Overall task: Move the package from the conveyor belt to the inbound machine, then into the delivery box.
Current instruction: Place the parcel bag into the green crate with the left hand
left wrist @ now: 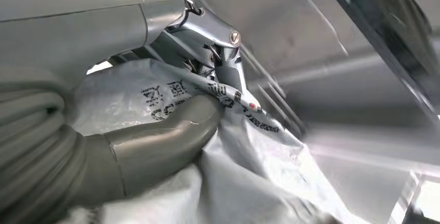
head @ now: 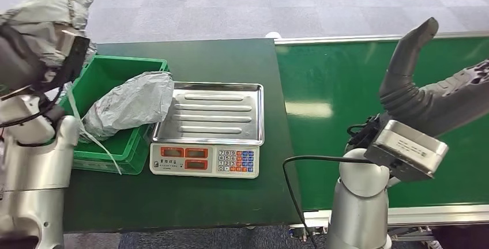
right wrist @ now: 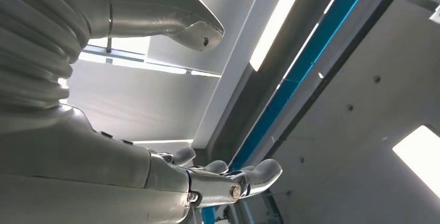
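The package (head: 55, 21), a crumpled grey plastic mailer, was held up in the left hand (head: 32, 53), above the far-left corner of the green delivery box (head: 124, 67). From the left wrist, the thumb (left wrist: 171, 130) and the metal fingers (left wrist: 223, 73) pinched the printed plastic between them. A second grey parcel (head: 132, 102) lay in the box, leaning over its right rim toward the inbound machine (head: 210, 128), a scale with a bare steel tray. The right hand (head: 438, 87) hovered over the green conveyor belt (head: 334, 87), fingers spread, holding nothing.
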`<control>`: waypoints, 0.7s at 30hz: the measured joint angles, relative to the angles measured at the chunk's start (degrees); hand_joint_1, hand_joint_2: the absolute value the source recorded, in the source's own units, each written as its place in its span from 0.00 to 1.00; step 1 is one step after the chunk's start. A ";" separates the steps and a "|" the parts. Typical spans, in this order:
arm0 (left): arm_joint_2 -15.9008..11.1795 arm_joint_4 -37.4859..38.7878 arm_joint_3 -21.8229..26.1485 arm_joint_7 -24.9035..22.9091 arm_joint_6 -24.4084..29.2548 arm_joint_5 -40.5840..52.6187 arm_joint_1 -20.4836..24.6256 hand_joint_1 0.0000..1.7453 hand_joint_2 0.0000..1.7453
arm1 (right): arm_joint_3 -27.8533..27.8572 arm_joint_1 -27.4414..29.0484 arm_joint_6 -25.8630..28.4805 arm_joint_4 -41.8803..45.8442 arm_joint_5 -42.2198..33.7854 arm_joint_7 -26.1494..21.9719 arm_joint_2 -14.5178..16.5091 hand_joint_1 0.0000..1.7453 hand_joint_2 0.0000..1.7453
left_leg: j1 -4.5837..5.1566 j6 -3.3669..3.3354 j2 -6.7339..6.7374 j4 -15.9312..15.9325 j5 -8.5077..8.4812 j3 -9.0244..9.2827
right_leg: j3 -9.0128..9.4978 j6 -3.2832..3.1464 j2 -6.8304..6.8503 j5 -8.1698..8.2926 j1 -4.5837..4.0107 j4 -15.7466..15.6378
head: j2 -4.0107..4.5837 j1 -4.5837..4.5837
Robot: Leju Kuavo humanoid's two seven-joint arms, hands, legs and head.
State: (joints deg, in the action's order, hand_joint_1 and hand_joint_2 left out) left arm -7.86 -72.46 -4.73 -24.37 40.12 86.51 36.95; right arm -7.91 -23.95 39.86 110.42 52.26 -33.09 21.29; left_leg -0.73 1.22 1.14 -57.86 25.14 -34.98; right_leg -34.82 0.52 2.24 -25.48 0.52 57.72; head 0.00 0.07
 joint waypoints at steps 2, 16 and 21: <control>-0.56 5.72 -7.61 0.63 0.03 -0.14 0.66 0.50 1.00 | 0.18 -0.02 -0.03 0.00 0.25 -0.20 0.00 0.00 1.00 | 0.01 -0.02 0.00 -0.01 0.01 0.02 | 0.11 -0.01 0.08 0.07 0.07 0.00 | 0.00 -0.06; 4.74 24.63 -11.04 16.88 0.16 -0.91 2.83 0.00 0.00 | 0.37 0.03 -0.01 0.00 1.80 1.04 0.00 0.00 1.00 | 0.18 -0.08 0.67 -0.02 0.07 -0.04 | -0.27 -0.04 -0.66 0.31 0.08 -0.02 | 0.00 -0.09; 6.83 24.95 -7.30 23.52 0.16 -4.01 2.81 0.00 0.00 | 0.37 0.06 -0.01 0.00 2.15 1.22 0.00 0.00 1.00 | 0.18 -0.08 0.61 -0.02 0.07 -0.04 | -0.27 -0.06 -0.62 0.29 0.07 -0.02 | 0.00 -0.09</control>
State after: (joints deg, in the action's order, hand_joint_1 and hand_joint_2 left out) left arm -1.04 -47.50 -12.03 -0.85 40.28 82.50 39.76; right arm -7.54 -23.89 39.85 110.42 54.41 -31.86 21.29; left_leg -0.55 1.14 1.75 -57.87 25.21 -35.02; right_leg -35.10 0.46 1.62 -25.19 0.59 57.70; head 0.00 -0.03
